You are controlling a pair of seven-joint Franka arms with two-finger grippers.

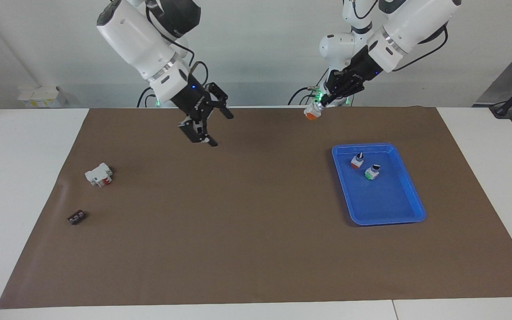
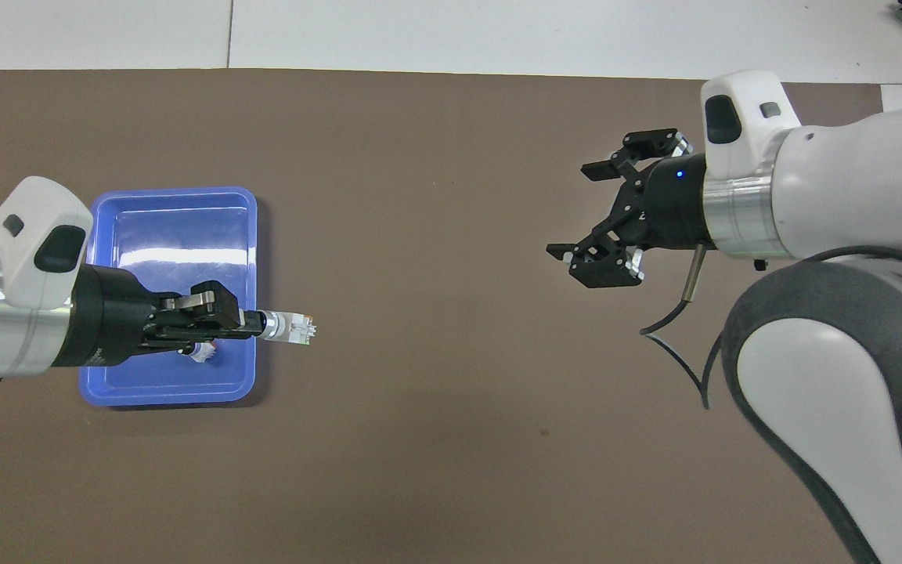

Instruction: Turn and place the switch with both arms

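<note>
**Switch held aloft by left gripper; placement pending**

In the facing view's upper left-centre, the right gripper (image 1: 206, 122) hangs over the brown mat (image 1: 256, 249), fingers apart, empty. Upper right of centre, the left gripper (image 1: 322, 104) is clamped on the switch (image 1: 312, 114) by its knob end. Lower right lies the blue tray (image 1: 411, 195). Risk: the narrow knob grip may let the switch swing or slip, landing outside the tray.

In the overhead view your left arm (image 2: 20, 313) covers the nearer half of the blue tray (image 2: 173, 200), hiding one switch there entirely and all but a white corner of the other (image 2: 199, 356). The right arm (image 2: 842, 258) runs off the frame edge. The small dark part (image 1: 77, 217) is too small to identify.
</note>
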